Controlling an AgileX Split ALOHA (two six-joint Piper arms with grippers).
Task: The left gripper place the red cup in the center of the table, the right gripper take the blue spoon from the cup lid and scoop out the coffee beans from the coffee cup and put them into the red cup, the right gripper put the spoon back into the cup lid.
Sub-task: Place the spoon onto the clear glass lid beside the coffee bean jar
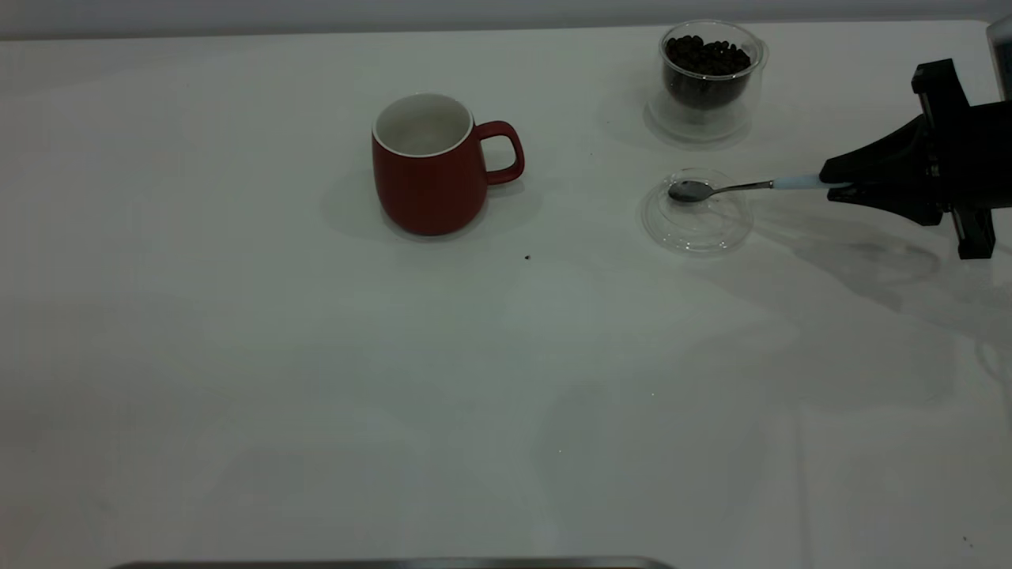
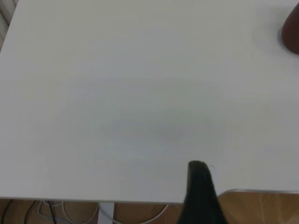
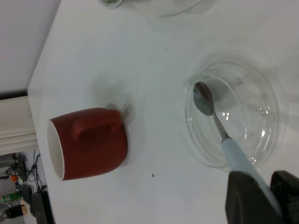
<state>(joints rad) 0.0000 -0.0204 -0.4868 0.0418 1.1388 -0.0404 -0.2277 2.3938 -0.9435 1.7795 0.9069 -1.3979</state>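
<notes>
Exterior view gives you wide bare table (image 1: 316, 395) across the whole near half and along the left side, while the far edge runs just behind the coffee cup (image 1: 711, 79) with its coffee beans (image 1: 706, 55). Your red cup (image 1: 431, 170) stands upright near the middle, handle toward the right, well apart from the cup lid (image 1: 697, 213). The right gripper (image 1: 830, 186) reaches in from the right edge, jaws closed tight on the pale end of the blue spoon (image 1: 731, 188), whose metal bowl sits over the lid; you cannot tell whether it touches the glass. Your left gripper (image 2: 198, 186) hangs near the table's edge, and you cannot tell how far open it is.
</notes>
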